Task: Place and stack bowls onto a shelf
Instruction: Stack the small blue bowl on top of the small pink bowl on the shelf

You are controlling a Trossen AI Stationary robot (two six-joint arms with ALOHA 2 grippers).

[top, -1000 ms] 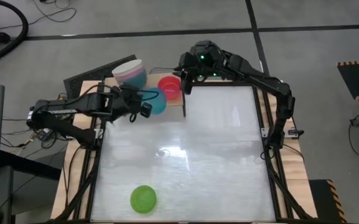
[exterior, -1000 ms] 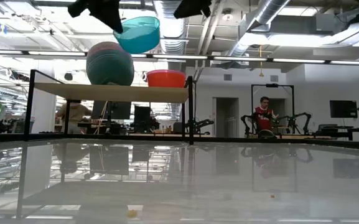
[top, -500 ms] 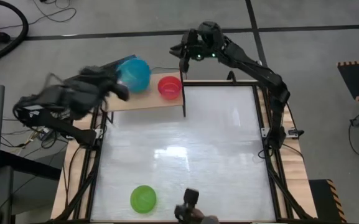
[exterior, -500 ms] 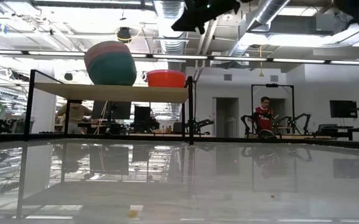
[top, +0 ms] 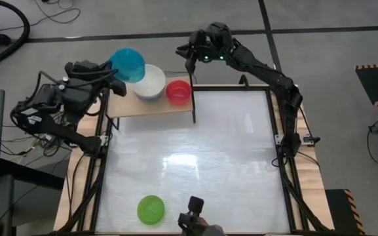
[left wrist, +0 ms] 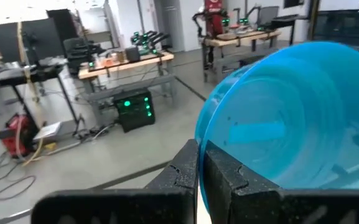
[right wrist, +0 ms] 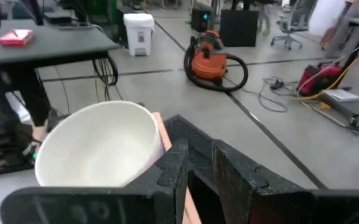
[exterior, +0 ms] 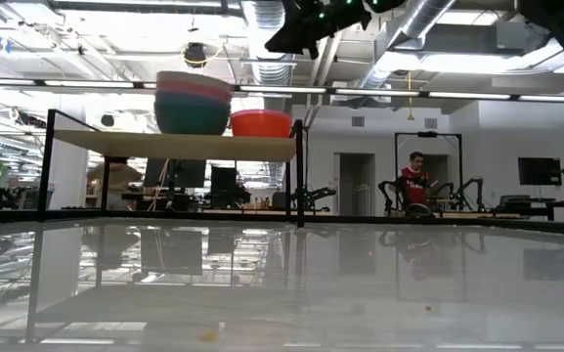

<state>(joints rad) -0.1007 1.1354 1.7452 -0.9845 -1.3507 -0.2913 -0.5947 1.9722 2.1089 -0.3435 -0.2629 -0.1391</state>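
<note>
I hold the cyan bowl (top: pixel 127 64) pinched by its rim in the left gripper (top: pixel 107 71), off the shelf's (top: pixel 172 106) left end beside the white-topped stack (top: pixel 150 82). A tilted release could tip that stack. The right gripper (top: pixel 190 60), fingers nearly closed and empty, hovers past the red bowl (top: pixel 178 92). The lime bowl (top: pixel 151 209) waits at the worktop's near edge.

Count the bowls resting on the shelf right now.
At least 4: a nested stack on the shelf showing white, pink and teal layers, white bowl on top, plus the red bowl beside it. More may be nested unseen.
</note>
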